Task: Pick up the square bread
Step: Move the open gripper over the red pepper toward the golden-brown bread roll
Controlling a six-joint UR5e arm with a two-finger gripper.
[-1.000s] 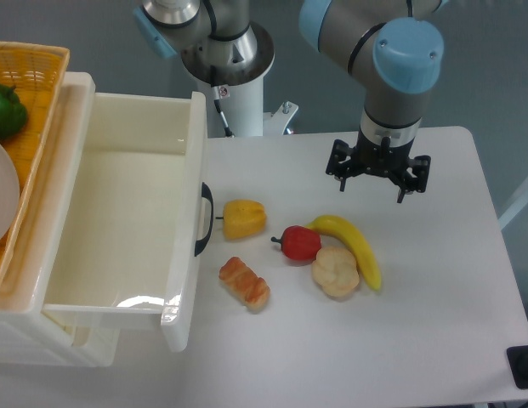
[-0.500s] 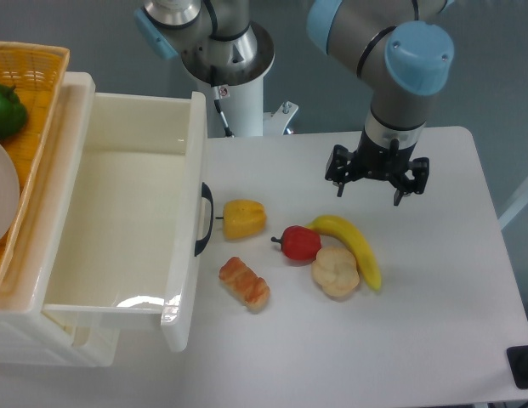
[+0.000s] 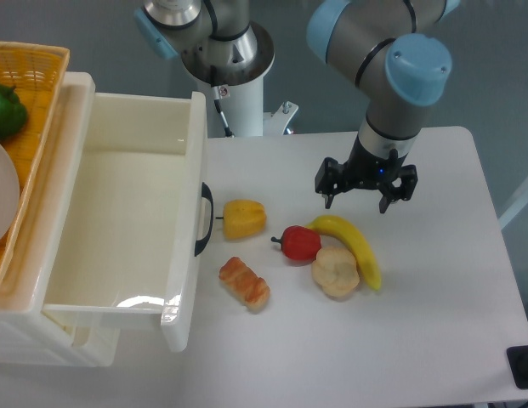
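tool (image 3: 357, 202) shifted left, square bread (image 3: 244, 283) unmoved

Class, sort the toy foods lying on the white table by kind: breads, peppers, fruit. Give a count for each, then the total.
Breads: 2 (square bread, round bun)
Peppers: 2 (yellow pepper, red pepper)
Fruit: 1 (banana)
Total: 5

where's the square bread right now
The square bread lies on the white table in the lower middle of the camera view, just right of the open drawer's front, below the yellow pepper and left of the round bun.
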